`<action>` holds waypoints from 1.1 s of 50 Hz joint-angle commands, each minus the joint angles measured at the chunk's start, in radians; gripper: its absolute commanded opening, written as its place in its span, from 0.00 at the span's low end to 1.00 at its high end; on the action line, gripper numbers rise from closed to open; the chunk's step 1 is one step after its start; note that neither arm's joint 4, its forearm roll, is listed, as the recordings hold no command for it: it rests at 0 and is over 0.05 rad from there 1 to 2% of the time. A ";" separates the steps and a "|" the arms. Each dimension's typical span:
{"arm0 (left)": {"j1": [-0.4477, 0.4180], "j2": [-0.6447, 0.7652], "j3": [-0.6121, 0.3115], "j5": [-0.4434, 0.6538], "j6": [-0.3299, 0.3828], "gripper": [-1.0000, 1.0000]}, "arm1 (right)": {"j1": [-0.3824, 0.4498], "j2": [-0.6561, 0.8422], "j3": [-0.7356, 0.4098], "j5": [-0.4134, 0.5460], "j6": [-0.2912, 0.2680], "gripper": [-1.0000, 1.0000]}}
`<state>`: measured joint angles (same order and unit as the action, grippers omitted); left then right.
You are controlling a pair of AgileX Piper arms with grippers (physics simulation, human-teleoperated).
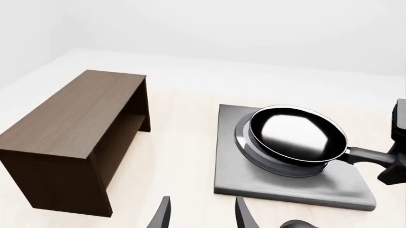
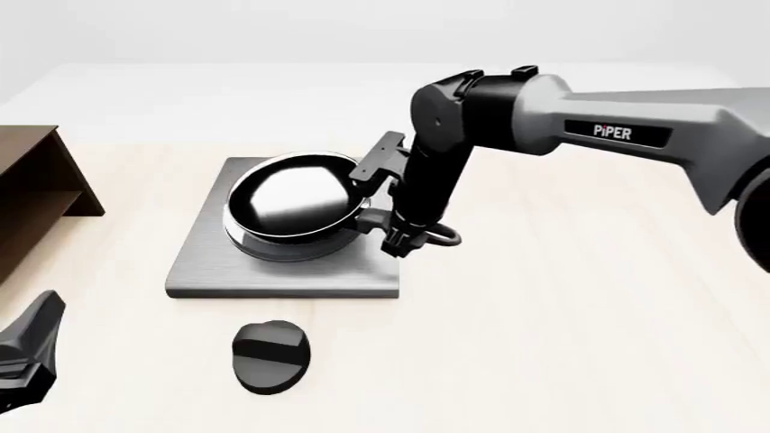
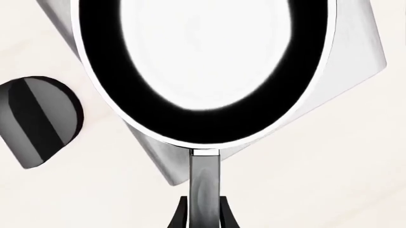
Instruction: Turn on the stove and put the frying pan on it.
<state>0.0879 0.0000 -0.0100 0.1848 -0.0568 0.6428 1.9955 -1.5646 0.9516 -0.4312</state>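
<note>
Left wrist view: frying pan [image 1: 297, 135] was seen on the stove [image 1: 288, 185] rings, handle toward 3 o'clock; left gripper [image 1: 200, 213] fingers were spread, empty.

Front view: pan sat at 12 o'clock from the knob [image 2: 270, 355]; right gripper [image 2: 375, 209] was nearer the pan.

Right wrist view: handle axis ran 12–6, pinched between the right fingers [image 3: 181, 216].
</note>
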 commanded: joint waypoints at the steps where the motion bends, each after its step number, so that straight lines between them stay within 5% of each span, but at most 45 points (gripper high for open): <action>1: 0.000 0.000 0.000 -0.001 -0.002 1.00 | -0.005 0.009 -0.017 -0.014 0.016 0.00; 14: 0.000 0.000 0.000 0.000 -0.002 1.00 | -0.025 0.032 -0.037 -0.015 0.018 0.00; 15: 0.000 0.000 0.000 -0.001 -0.002 1.00 | -0.024 0.047 -0.051 -0.016 0.019 1.00; 45: 0.000 0.000 0.000 0.000 0.003 1.00 | 0.012 -0.163 0.010 0.059 0.061 1.00; 55: 0.001 0.000 -0.001 -0.001 0.007 1.00 | -0.004 -0.300 0.112 0.040 0.033 1.00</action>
<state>0.0882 0.0000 -0.0106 0.1840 -0.0522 0.6383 1.8084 -1.5244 0.9957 -0.3967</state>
